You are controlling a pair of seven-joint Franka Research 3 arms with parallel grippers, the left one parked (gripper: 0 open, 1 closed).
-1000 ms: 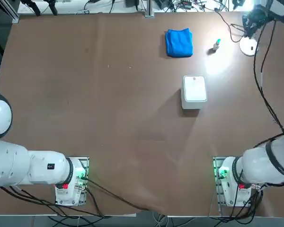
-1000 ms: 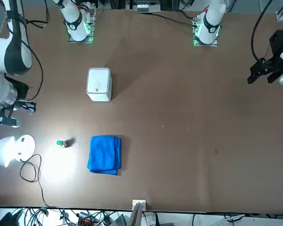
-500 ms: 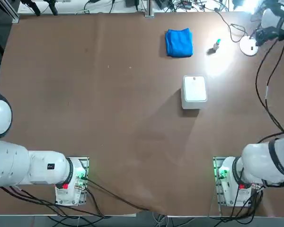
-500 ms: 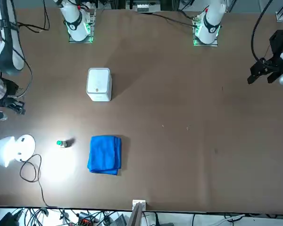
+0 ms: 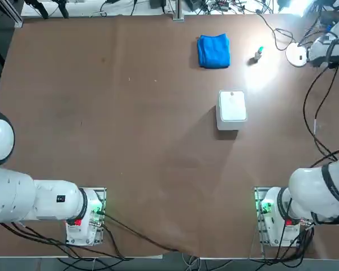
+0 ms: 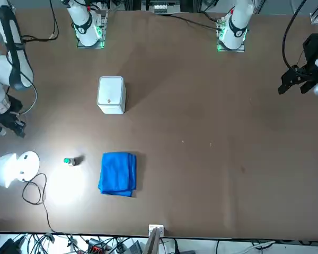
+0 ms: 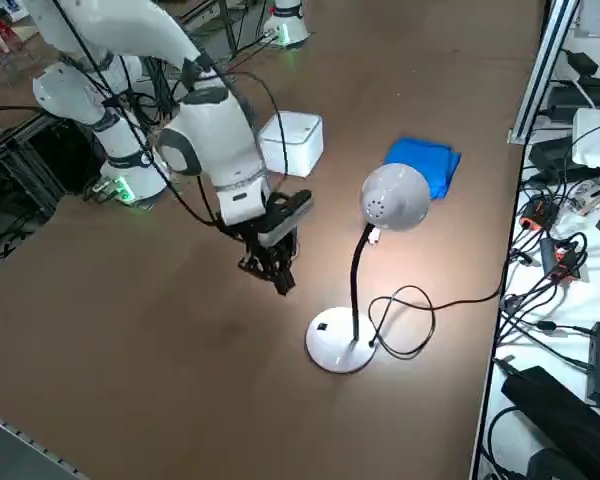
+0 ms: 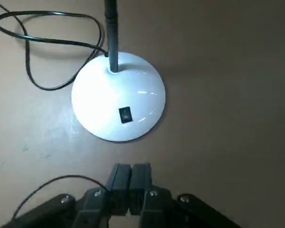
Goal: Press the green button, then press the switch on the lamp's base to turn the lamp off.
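A wide brown table [image 5: 130, 130] fills the scene, with a bright pool of light near its far right corner. Beyond its far edge runs a cluttered strip of cables [image 7: 560, 250] and small devices. A metal post [image 7: 540, 70] stands along that edge.

- Brown table [image 5: 130, 141], right arm's wrist [image 5: 327, 52] at the far right edge, just beside the lamp's base [image 5: 296, 55] (its gripper can't be made out here).
- Lamp is lit: bright patch on the table around the green button [image 5: 259, 52].
- Button stands between the blue cloth [image 5: 213, 51] and the lamp's base, apart from both.
- White box [image 5: 232, 109] sits nearer the robot than the cloth.
- Black cable [image 5: 313, 107] hangs along the right edge.
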